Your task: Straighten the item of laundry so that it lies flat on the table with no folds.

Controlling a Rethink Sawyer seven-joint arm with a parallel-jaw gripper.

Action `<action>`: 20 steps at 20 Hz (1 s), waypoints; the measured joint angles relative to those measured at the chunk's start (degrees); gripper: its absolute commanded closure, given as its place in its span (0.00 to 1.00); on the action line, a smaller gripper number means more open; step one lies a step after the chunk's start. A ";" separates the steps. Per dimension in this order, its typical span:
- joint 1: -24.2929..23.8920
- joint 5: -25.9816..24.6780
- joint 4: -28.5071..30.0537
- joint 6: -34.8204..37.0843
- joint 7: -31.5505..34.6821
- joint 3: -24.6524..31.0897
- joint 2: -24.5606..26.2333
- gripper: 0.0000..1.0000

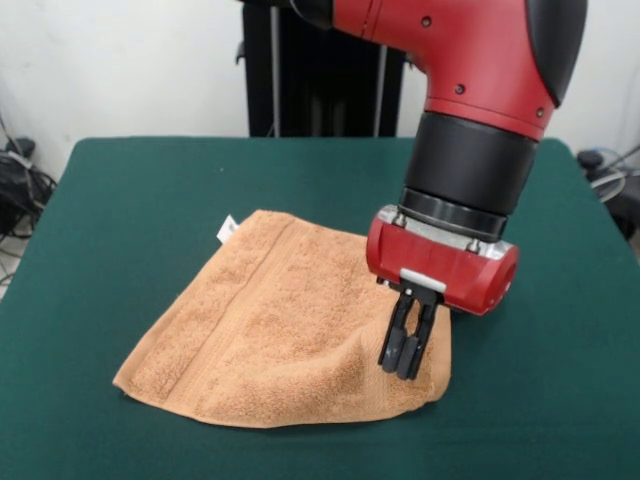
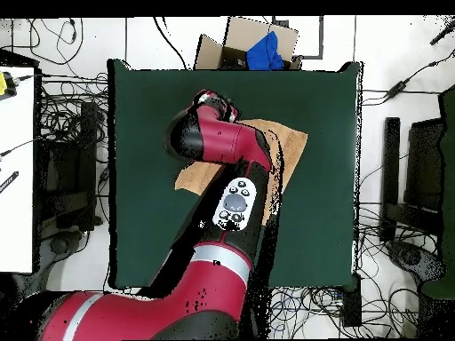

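The green table (image 1: 150, 190) carries an orange-tan towel (image 1: 270, 330) near its middle, closer to the front edge, one corner raised in a ridge. The red arm (image 1: 470, 70) hangs over it. The gripper (image 1: 405, 360) has its fingers pressed together, hanging above that raised towel corner. A white tag (image 1: 227, 229) shows at the towel's far corner.

Dark green table (image 1: 150, 200), an orange-tan towel (image 1: 270, 330) on it, seemingly rumpled at one corner

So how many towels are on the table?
1: the towel lies mid-table, with the gripper at its right corner. Nothing suggests another hidden.
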 measured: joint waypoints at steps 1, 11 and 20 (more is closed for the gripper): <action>0.00 0.00 0.03 -0.08 0.00 0.00 -0.13 1.00; -0.59 0.00 0.80 -0.67 0.00 -0.01 -1.67 1.00; -0.80 -0.01 1.67 -1.19 0.00 0.00 -1.99 1.00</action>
